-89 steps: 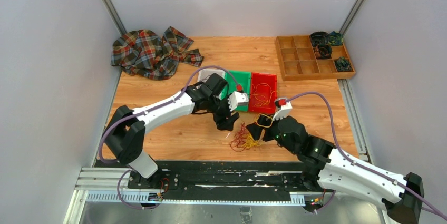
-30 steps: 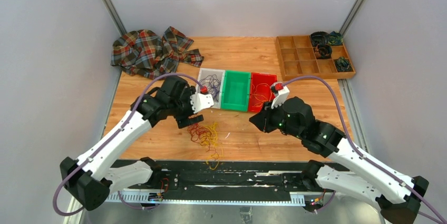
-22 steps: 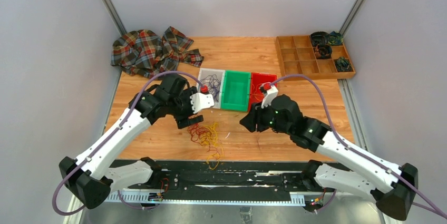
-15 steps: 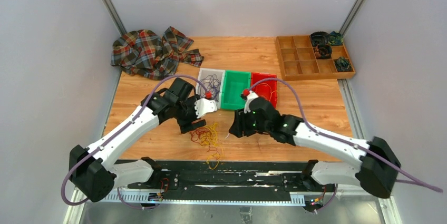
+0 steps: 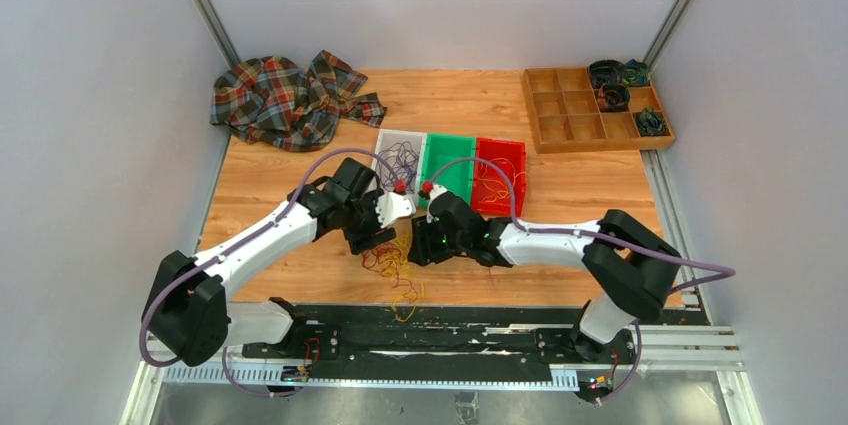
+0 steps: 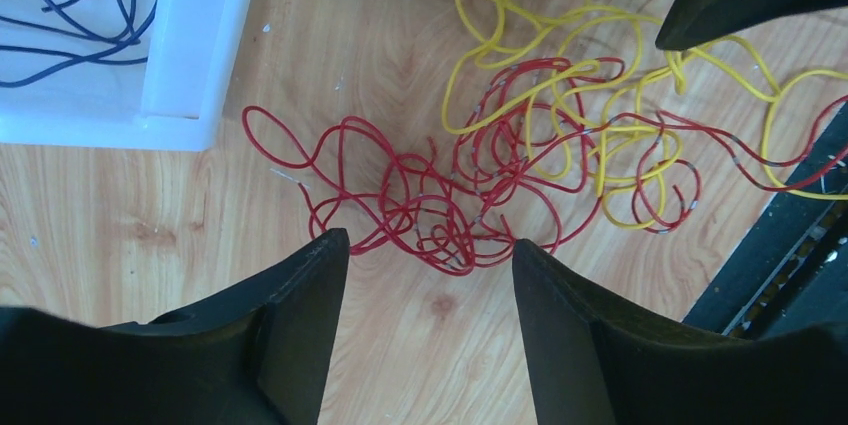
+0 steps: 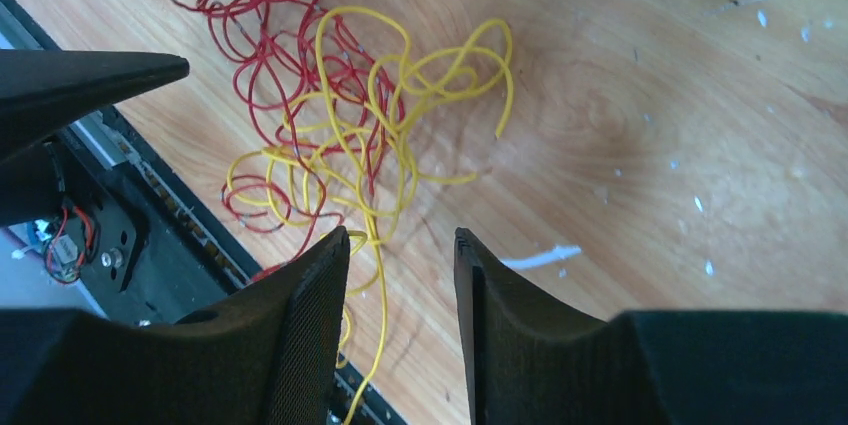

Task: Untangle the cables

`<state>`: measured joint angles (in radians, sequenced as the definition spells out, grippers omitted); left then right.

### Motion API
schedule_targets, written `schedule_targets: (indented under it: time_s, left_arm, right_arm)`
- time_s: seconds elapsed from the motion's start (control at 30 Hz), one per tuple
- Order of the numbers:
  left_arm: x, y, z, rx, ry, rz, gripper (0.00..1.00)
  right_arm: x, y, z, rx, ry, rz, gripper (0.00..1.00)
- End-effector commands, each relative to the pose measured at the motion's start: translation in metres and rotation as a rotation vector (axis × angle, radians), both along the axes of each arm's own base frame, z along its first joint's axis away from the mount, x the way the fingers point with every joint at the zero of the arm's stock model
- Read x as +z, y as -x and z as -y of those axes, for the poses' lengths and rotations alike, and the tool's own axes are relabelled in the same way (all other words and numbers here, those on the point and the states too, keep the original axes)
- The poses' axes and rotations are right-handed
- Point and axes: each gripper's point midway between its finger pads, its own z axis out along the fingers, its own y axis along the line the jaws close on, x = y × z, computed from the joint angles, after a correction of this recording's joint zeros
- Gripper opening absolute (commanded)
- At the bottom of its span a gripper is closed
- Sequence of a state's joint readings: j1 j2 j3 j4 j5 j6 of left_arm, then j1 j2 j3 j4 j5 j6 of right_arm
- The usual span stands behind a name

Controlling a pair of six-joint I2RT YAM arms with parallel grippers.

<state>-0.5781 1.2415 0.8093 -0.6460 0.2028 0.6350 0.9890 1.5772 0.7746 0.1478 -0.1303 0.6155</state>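
Risk: both grippers crowd one tangle, so fingers may clash. A pinch taking red wire and yellow wire together would tighten the knot, not split it. A yellow tail runs off the table edge at 6 o'clock onto the rail and may snag.

Jaws: left gripper wide apart, empty, over red loops; right gripper narrower, apart, empty, over yellow strand. The tangle lies at 6 o'clock of the white bin.
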Motion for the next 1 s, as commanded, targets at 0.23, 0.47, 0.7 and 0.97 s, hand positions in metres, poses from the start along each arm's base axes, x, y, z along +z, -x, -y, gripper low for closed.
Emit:
schedule_targets:
  time_s: [0.23, 0.47, 0.7, 0.97]
  left_arm:
    - [-0.012, -0.014, -0.007, 0.085, 0.074, -0.021, 0.54]
    - [-0.027, -0.016, -0.001, 0.072, 0.099, -0.021, 0.56]
    - [-0.036, -0.022, -0.023, 0.069, -0.006, 0.058, 0.08]
    - [-0.029, -0.02, -0.02, 0.09, 0.027, 0.057, 0.01]
  right_arm:
    - [-0.017, -0.022, -0.022, -0.053, 0.033, 0.059, 0.29]
    - [0.001, -0.026, -0.009, -0.108, 0.002, 0.111, 0.02]
    - [0.031, -0.035, 0.023, -0.199, 0.016, 0.215, 0.01]
    - [0.047, -0.037, 0.023, -0.217, -0.017, 0.243, 0.19]
